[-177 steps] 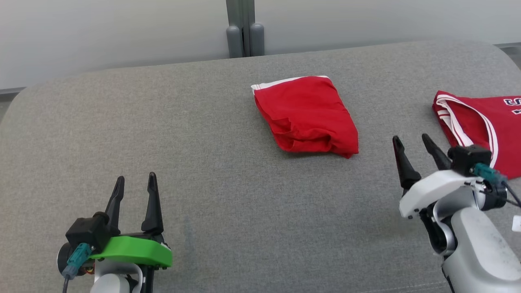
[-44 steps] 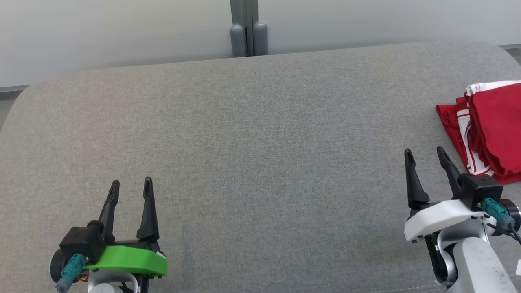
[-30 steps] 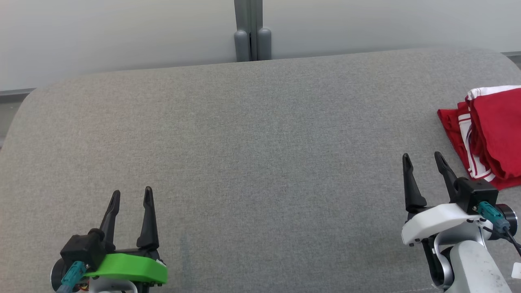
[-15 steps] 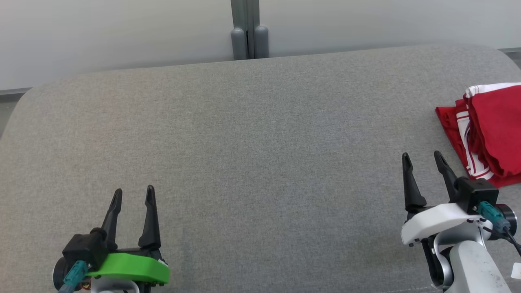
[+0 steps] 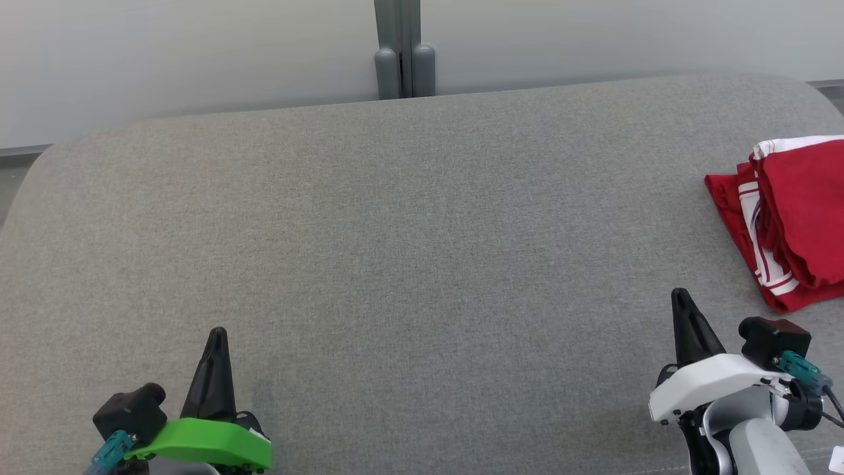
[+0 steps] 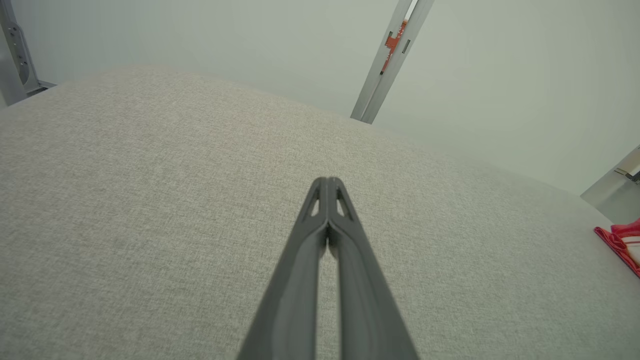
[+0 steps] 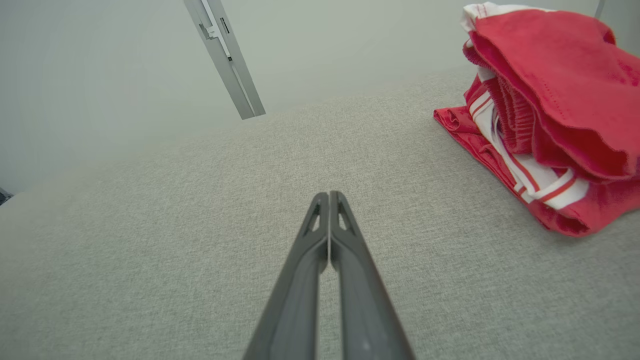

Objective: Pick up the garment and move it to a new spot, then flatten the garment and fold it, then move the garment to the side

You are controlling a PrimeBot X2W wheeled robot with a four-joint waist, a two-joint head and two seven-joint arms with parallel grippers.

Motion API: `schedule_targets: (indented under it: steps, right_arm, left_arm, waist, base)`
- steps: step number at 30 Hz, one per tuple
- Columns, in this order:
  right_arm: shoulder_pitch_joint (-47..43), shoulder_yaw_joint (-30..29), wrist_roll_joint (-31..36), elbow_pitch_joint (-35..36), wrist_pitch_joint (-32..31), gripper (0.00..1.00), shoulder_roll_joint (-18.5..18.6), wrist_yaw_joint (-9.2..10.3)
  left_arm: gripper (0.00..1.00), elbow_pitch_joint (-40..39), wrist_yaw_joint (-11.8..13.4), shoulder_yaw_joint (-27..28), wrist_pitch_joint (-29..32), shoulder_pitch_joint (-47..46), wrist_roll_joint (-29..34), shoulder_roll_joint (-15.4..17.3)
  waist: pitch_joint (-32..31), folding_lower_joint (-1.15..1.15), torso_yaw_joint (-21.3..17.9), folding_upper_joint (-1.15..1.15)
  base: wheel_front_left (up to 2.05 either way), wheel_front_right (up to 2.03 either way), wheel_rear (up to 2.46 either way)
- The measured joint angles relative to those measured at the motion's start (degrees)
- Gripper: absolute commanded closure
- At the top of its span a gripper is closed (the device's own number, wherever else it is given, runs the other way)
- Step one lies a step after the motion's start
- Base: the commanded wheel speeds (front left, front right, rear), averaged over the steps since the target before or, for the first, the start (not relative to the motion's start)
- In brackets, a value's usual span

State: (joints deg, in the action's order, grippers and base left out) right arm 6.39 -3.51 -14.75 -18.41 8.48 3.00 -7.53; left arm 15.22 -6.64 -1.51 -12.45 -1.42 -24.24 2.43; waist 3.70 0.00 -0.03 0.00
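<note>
The garment (image 5: pixel 808 204), red and folded with a white band at its far end, lies at the right edge of the grey padded surface (image 5: pixel 422 231), on top of a red jersey with white stripes (image 5: pixel 758 257). My right gripper (image 5: pixel 680 294) is shut and empty, low on the right and a little left of that pile. The right wrist view has its closed fingertips (image 7: pixel 328 195) over bare fabric, with the garment (image 7: pixel 550 95) up to the right. My left gripper (image 5: pixel 216 332) is shut and empty at the lower left; its tips (image 6: pixel 327 180) point across bare fabric.
A grey post (image 5: pixel 399 59) stands behind the surface's far edge against a pale wall. A red corner of the pile (image 6: pixel 622 245) sits at the far right of the left wrist view. The surface's rounded far corners lie left and right.
Both grippers have gone from open to shut and drawn back toward the view's bottom edge. Several seconds ago the folded garment lay mid-surface; it was then moved onto the jersey, and the pile has stayed still since.
</note>
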Motion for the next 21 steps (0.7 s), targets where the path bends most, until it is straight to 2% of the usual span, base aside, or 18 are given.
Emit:
schedule_targets:
  steps: [21]
  right_arm:
    - [-0.01, -0.67, -21.13, 1.25, -3.96, 1.0, -0.01, 0.0]
  left_arm:
    - [1.0, -0.12, -0.15, 2.19, 5.12, -0.4, -18.59, 0.0]
  waist:
    - [-0.63, 0.0, 0.0, 0.0]
  base:
    - [0.0, 0.0, 0.0]
